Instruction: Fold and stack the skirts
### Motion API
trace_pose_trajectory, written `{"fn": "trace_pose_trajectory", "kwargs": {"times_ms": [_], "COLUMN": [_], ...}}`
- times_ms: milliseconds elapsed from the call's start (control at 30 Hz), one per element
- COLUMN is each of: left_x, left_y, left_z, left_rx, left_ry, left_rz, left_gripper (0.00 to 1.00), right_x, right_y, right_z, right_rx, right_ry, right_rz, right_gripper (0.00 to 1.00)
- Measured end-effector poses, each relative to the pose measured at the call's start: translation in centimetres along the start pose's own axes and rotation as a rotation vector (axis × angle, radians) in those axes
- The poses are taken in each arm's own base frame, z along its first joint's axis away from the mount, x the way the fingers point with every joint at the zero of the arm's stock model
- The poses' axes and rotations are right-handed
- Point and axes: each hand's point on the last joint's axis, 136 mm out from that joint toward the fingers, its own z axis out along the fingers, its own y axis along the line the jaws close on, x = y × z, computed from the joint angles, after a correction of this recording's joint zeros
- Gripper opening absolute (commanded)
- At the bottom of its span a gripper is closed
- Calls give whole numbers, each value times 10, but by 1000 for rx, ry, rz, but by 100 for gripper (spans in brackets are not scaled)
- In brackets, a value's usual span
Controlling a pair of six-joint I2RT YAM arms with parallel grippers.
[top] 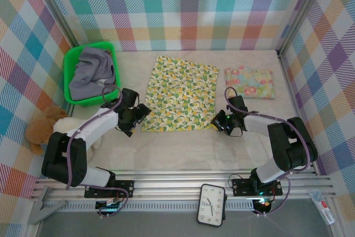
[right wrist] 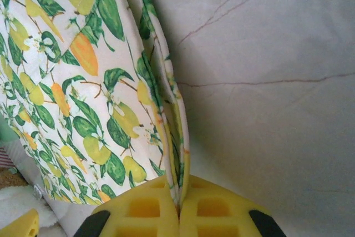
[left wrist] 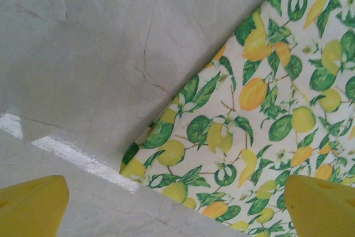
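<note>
From above, the lemon-print skirt [top: 180, 94] lies spread flat in the middle of the counter [top: 183, 148]. The left gripper [top: 140, 116] sits at its 7 o'clock corner and the right gripper [top: 218, 120] at its 5 o'clock corner. A pastel floral skirt [top: 249, 82] lies folded at 2 o'clock, just beside the spread one but apart from it. At 10 o'clock a green basket [top: 69, 76] holds a crumpled grey skirt [top: 91, 73]. A brown teddy bear [top: 44, 129] slumps at 8 o'clock, and a clock [top: 211, 205] lies at 6 o'clock below the rail.

At the left wrist, the two yellow fingers [left wrist: 30, 206] stand wide apart in the lower corners. The skirt's corner lies on the counter between them, with nothing gripped.

At the right wrist, the yellow fingers [right wrist: 144, 209] are pressed together at 6 o'clock. They pinch the skirt's edge, and the cloth rises from them in a thin doubled ridge toward 12 o'clock.
</note>
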Motion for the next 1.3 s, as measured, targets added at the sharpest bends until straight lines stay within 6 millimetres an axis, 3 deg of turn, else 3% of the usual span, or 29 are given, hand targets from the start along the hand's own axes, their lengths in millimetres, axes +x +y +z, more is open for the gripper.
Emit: {"fn": "trace_pose_trajectory", "kwargs": {"times_ms": [100, 433, 533, 800, 1033, 1300], "left_x": [6, 22, 23, 20, 22, 25], "left_y": [6, 7, 7, 5, 15, 19], "left_z": [3, 16, 22, 26, 26, 35], "left_rx": [-7, 31, 25, 1, -72, -102], "left_ry": [27, 105, 116, 109, 85, 93], "left_rz": [16, -13, -10, 1, 18, 22], "left_gripper": [94, 55, 49, 51, 51, 46], "right_x": [0, 1, 2, 2, 2, 2], "right_y": [3, 5, 6, 6, 6, 6], "right_z": [-2, -3, -2, -2, -1, -1], "right_rx": [-9, -19, -22, -27, -25, -25], "right_ry": [-1, 6, 7, 13, 15, 15], "right_rz": [-4, 9, 12, 12, 13, 13], "right_gripper": [0, 0, 0, 0, 0, 0]}}
